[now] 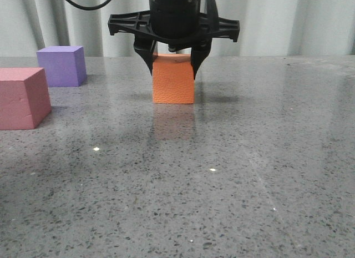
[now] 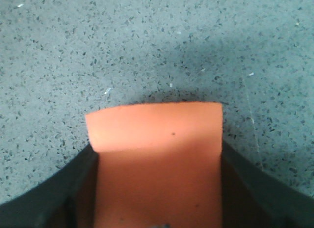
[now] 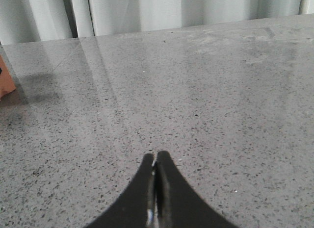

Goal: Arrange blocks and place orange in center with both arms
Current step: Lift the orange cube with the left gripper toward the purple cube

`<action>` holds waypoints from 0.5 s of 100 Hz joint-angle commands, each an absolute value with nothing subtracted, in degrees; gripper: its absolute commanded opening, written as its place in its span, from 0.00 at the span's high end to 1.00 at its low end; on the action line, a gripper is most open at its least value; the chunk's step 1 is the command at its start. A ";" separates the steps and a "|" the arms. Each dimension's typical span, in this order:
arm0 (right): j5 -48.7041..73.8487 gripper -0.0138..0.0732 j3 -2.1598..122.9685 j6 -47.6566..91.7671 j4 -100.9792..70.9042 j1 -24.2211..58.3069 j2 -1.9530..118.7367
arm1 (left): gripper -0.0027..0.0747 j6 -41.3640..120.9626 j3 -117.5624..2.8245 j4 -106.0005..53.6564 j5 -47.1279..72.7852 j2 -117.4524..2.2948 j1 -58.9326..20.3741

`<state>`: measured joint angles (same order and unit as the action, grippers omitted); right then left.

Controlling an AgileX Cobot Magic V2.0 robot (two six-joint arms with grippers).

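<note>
The orange cube (image 1: 173,89) stands on the table near the middle, its base touching the surface. My left gripper (image 1: 172,75) comes down over it from above, one black finger pressed against each side of the cube's upper part. In the left wrist view the orange cube (image 2: 154,125) fills the space between the two fingers of the gripper (image 2: 158,149). The purple cube (image 1: 62,65) stands at the far left. The pink-red cube (image 1: 22,97) stands in front of it at the left edge. My right gripper (image 3: 156,155) is shut and empty, low over bare table, out of the front view.
The grey speckled table (image 1: 233,175) stretches across the front and right. Pale curtains (image 1: 277,19) hang behind its far edge. A sliver of the orange cube (image 3: 3,77) shows at the edge of the right wrist view.
</note>
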<state>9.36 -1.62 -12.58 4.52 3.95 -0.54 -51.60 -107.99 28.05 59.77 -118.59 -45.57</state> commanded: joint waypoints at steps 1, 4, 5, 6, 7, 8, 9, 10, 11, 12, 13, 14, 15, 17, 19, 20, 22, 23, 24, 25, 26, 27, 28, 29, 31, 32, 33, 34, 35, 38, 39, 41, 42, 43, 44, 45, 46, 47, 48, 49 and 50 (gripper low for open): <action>4.55 0.92 -0.79 -12.06 4.72 3.65 -2.04 | 0.89 -50.44 -109.84 29.39 59.05 -115.06 -45.79; 4.55 0.92 -0.79 -12.06 4.72 3.65 -2.04 | 0.89 -49.59 -110.06 29.39 59.21 -114.82 -45.79; 4.55 0.92 -0.79 -12.06 4.72 3.65 -2.04 | 0.89 -49.36 -110.19 29.39 59.40 -114.69 -45.79; 4.55 0.92 -0.79 -12.06 4.72 3.65 -2.04 | 0.89 -49.02 -110.32 29.39 59.52 -114.71 -45.79; 4.55 0.92 -0.79 -12.06 4.72 3.65 -2.04 | 0.89 -48.91 -110.30 29.39 59.77 -114.58 -45.79; 4.55 0.92 -0.79 -12.06 4.72 3.65 -2.04 | 0.89 -48.72 -110.47 29.51 59.91 -114.57 -45.79; 4.55 0.92 -0.79 -12.06 4.72 3.65 -2.04 | 0.89 -48.75 -110.64 29.64 60.05 -114.45 -45.79; 4.55 0.92 -0.79 -12.06 4.72 3.65 -2.04 | 0.89 -48.46 -110.67 29.63 60.39 -114.27 -45.79; 4.55 0.92 -0.79 -12.06 4.72 3.65 -2.04 | 0.89 -48.33 -110.78 29.79 60.58 -114.25 -45.79; 4.55 0.92 -0.79 -12.06 4.72 3.65 -2.04 | 0.89 -48.21 -110.91 29.82 60.88 -114.01 -45.79; 4.55 0.92 -0.79 -12.06 4.72 3.65 -2.04 | 0.89 -47.98 -110.91 30.02 61.03 -113.92 -45.79; 4.55 0.92 -0.79 -12.06 4.72 3.65 -2.04 | 0.89 -47.84 -110.91 30.40 61.32 -113.70 -45.79; 4.55 0.92 -0.79 -12.06 4.72 3.65 -2.04 | 0.89 -47.83 -110.91 30.40 61.46 -113.55 -45.79; 4.55 0.92 -0.79 -12.06 4.72 3.65 -2.04 | 0.89 -47.84 -110.91 30.89 61.97 -113.10 -45.79; 4.55 0.92 -0.79 -12.06 4.72 3.65 -2.04 | 0.89 -47.84 -110.91 31.44 62.51 -112.68 -45.79; 4.55 0.92 -0.79 -12.06 4.72 3.65 -2.04 | 0.89 -47.84 -110.91 31.65 62.72 -112.57 -45.79; 4.55 0.92 -0.79 -12.06 4.72 3.65 -2.04 | 0.89 -47.74 -110.91 32.37 63.31 -112.16 -45.79; 4.55 0.92 -0.79 -12.06 4.72 3.65 -2.04 | 0.89 -47.76 -110.91 32.93 63.51 -111.99 -45.79; 4.55 0.92 -0.79 -12.06 4.72 3.65 -2.04 | 0.89 -47.76 -110.91 33.21 63.91 -111.64 -45.79; 4.55 0.92 -0.79 -12.06 4.72 3.65 -2.04 | 0.89 -47.76 -110.91 33.85 64.09 -111.52 -45.79; 4.55 0.92 -0.79 -12.06 4.72 3.65 -2.04 | 0.89 -47.76 -110.91 34.19 64.58 -111.30 -45.79; 4.55 0.92 -0.79 -12.06 4.72 3.65 -2.04 | 0.89 -47.76 -110.91 34.56 64.78 -111.17 -45.79; 4.55 0.92 -0.79 -12.06 4.72 3.65 -2.04 | 0.89 -47.76 -110.91 35.57 65.25 -110.89 -45.79; 4.55 0.92 -0.79 -12.06 4.72 3.65 -2.04 | 0.89 -47.76 -110.91 35.57 65.51 -110.71 -45.79; 4.55 0.92 -0.79 -12.06 4.72 3.65 -2.04 | 0.89 -47.76 -110.91 36.64 66.20 -110.42 -45.79; 4.55 0.92 -0.79 -12.06 4.72 3.65 -2.04 | 0.89 -47.76 -110.91 37.41 66.65 -110.11 -45.79; 4.55 0.92 -0.79 -12.06 4.72 3.65 -2.04 | 0.89 -47.76 -110.91 38.15 66.83 -109.95 -45.79; 4.55 0.92 -0.79 -12.06 4.72 3.65 -2.04 | 0.89 -47.76 -110.91 38.15 67.01 -109.79 -45.79; 4.55 0.92 -0.79 -12.06 4.72 3.65 -2.04 | 0.89 -47.76 -110.91 38.82 67.39 -109.47 -45.79; 4.55 0.92 -0.79 -12.06 4.72 3.65 -2.04 | 0.89 -47.40 -110.80 40.24 68.22 -109.07 -45.79; 4.55 0.92 -0.79 -12.06 4.72 3.65 -2.04 | 0.89 -47.25 -110.80 40.84 68.41 -108.92 -45.79; 4.55 0.92 -0.79 -12.06 4.72 3.65 -2.04 | 0.89 -46.68 -110.80 41.40 68.92 -108.43 -45.66; 4.55 0.92 -0.79 -12.06 4.72 3.65 -2.04 | 0.89 -46.50 -110.80 41.81 69.19 -108.21 -45.65; 4.55 0.92 -0.79 -12.06 4.72 3.65 -2.04 | 0.89 -46.23 -110.80 42.02 69.33 -108.11 -45.65; 4.55 0.92 -0.79 -12.06 4.72 3.65 -2.04 | 0.89 -46.20 -110.80 42.50 69.47 -107.98 -45.65; 4.55 0.92 -0.79 -12.06 4.72 3.65 -2.04 | 0.89 -45.93 -110.80 42.68 69.75 -107.65 -45.54; 4.55 0.92 -0.79 -12.06 4.72 3.65 -2.04 | 0.89 -45.79 -110.70 42.95 69.88 -107.50 -45.52; 4.55 0.92 -0.79 -12.06 4.72 3.65 -2.04 | 0.89 -45.65 -110.69 43.09 70.12 -107.20 -45.36; 4.55 0.92 -0.79 -12.06 4.72 3.65 -2.04 | 0.89 -45.32 -110.69 43.21 70.13 -107.07 -45.18; 4.55 0.92 -0.79 -12.06 4.72 3.65 -2.04 | 0.89 -45.19 -110.58 43.32 70.27 -106.78 -45.20; 4.55 0.92 -0.79 -12.06 4.72 3.65 -2.04 | 0.89 -45.18 -110.60 43.46 70.29 -106.62 -44.98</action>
<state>9.36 -1.62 -12.58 4.52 3.95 -0.54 -46.42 -108.82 38.45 69.53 -111.72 -45.44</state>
